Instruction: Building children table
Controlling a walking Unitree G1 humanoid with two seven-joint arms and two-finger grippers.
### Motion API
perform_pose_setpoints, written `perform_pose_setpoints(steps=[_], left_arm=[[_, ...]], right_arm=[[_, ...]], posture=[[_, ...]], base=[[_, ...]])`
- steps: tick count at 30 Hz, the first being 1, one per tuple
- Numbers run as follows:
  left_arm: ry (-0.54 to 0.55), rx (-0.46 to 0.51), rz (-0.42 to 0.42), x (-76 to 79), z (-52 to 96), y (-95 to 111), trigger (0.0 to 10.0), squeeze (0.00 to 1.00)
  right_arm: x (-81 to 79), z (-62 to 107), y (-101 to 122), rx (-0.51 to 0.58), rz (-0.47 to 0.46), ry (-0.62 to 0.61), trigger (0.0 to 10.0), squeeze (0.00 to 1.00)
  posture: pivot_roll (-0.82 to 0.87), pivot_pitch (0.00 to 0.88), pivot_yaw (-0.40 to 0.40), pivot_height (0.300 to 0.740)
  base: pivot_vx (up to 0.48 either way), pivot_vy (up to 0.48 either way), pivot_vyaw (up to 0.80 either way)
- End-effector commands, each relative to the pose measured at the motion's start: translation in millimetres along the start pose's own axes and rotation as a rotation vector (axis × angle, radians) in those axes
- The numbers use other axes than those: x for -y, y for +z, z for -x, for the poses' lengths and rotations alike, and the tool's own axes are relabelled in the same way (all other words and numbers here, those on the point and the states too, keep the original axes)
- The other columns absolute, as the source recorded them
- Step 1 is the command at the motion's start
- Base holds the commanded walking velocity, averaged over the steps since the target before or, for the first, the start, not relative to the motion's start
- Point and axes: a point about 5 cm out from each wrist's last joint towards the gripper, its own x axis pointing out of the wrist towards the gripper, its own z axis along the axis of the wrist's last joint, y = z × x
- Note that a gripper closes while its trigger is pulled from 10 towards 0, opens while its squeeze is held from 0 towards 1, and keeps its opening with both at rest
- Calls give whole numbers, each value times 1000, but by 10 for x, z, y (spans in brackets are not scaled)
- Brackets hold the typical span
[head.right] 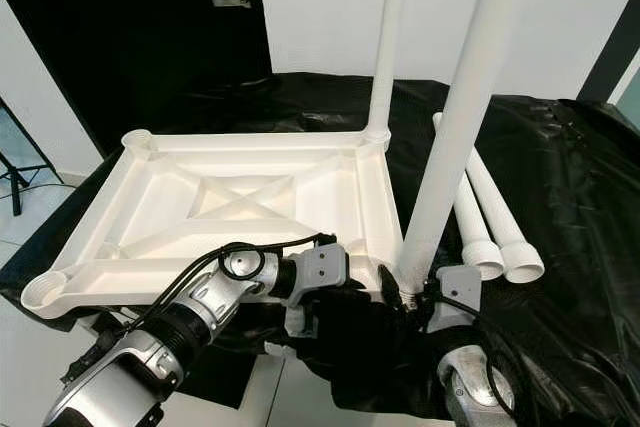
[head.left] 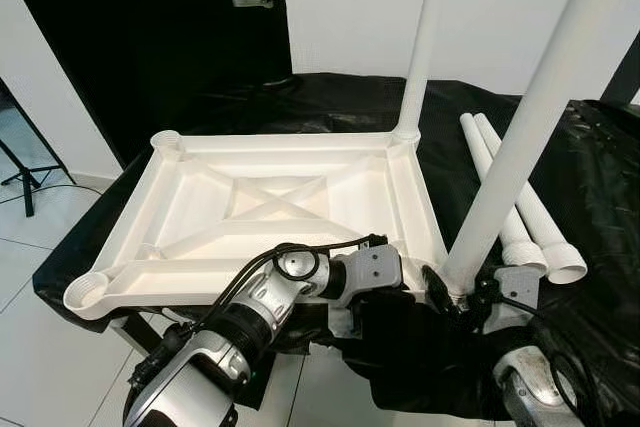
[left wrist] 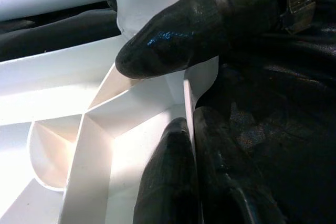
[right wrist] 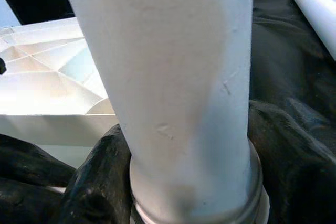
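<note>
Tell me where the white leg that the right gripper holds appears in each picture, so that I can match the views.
Left eye view: the held leg rises from the tabletop's near right corner to the upper right edge.
Right eye view: it stands right of centre.
Left wrist view: I cannot tell whether it is there.
Right wrist view: it rises up the middle, between the right gripper's fingers.
Shared landmark: the upside-down white tabletop.

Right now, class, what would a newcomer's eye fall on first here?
The white tabletop lying upside down on black sheeting, with two legs standing in its right-side corners. The right gripper grasps the near leg at its base; two spare legs lie to the right.
</note>
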Motion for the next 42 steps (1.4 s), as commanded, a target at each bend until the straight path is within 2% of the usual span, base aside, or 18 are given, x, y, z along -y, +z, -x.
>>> perform_pose_setpoints(steps=[1, 6, 7, 9, 10, 12, 15, 16, 18, 24, 26, 27, 28, 32, 36, 42], left_arm=[[-124, -160, 185, 380, -33, -526, 10000, 0], [-124, -162, 184, 374, -32, -526, 10000, 0], [-124, -160, 181, 358, -33, -513, 10000, 0], [-124, -160, 181, 358, -33, -513, 10000, 0], [-124, -159, 180, 353, -33, -509, 10000, 0], [-125, -159, 181, 353, -32, -512, 10000, 0], [-125, -160, 181, 356, -32, -516, 10000, 0], [-127, -159, 182, 359, -38, -513, 10000, 0], [-130, -155, 182, 362, -52, -503, 10000, 0], [-126, -156, 183, 356, -58, -498, 10000, 0], [-125, -157, 184, 355, -58, -499, 10000, 0], [-124, -158, 184, 355, -57, -499, 10000, 0], [-124, -159, 183, 354, -57, -499, 10000, 0], [-123, -160, 181, 347, -50, -494, 10000, 0], [-123, -160, 180, 345, -49, -491, 10000, 0], [-128, -159, 177, 347, -38, -490, 10000, 0]], right_arm=[[225, 37, -25, -20, 30, -146, 0, 0], [220, 9, -17, -15, 37, -142, 0, 0], [169, -36, 18, 11, 47, -86, 10000, 780], [169, -36, 18, 11, 47, -86, 10000, 780], [153, -48, 36, 24, 47, -63, 10000, 1000], [101, -101, 79, 42, 63, 48, 10000, 1000], [66, -133, 96, 44, 74, 115, 10000, 1000], [61, -155, 106, 39, 79, 168, 10000, 0], [81, -184, 141, 31, 94, 270, 10000, 0], [106, -196, 143, -9, 97, 390, 10000, 0], [112, -202, 123, -39, 64, 410, 10000, 0], [115, -206, 109, -59, 38, 423, 2824, 0], [105, -202, 106, -69, 30, 457, 0, 0], [85, -179, 93, -87, 25, 525, 0, 0], [89, -176, 88, -91, 13, 522, 0, 0], [38, -94, 69, -42, 39, 422, 0, 0]], posture=[[169, 0, -16, 740], [168, 0, -15, 740], [165, 0, -16, 740], [165, 0, -16, 740], [165, 0, -16, 740], [158, 0, -15, 740], [158, 0, -15, 740], [154, 0, -15, 740], [154, 0, -17, 740], [153, 0, -18, 740], [152, 0, -16, 740], [152, 0, -16, 740], [152, 0, -16, 740], [153, 0, -13, 740], [153, 0, -13, 740], [152, 0, -6, 740]], base=[[0, 0, 0], [0, 0, 0], [0, 0, 0], [0, 0, 0], [0, 0, 0], [0, 0, 0], [0, 0, 0], [0, 0, 0], [0, 0, 0], [0, 0, 0], [0, 0, 0], [0, 0, 0], [0, 0, 0], [0, 0, 0], [0, 0, 0], [0, 0, 0]])
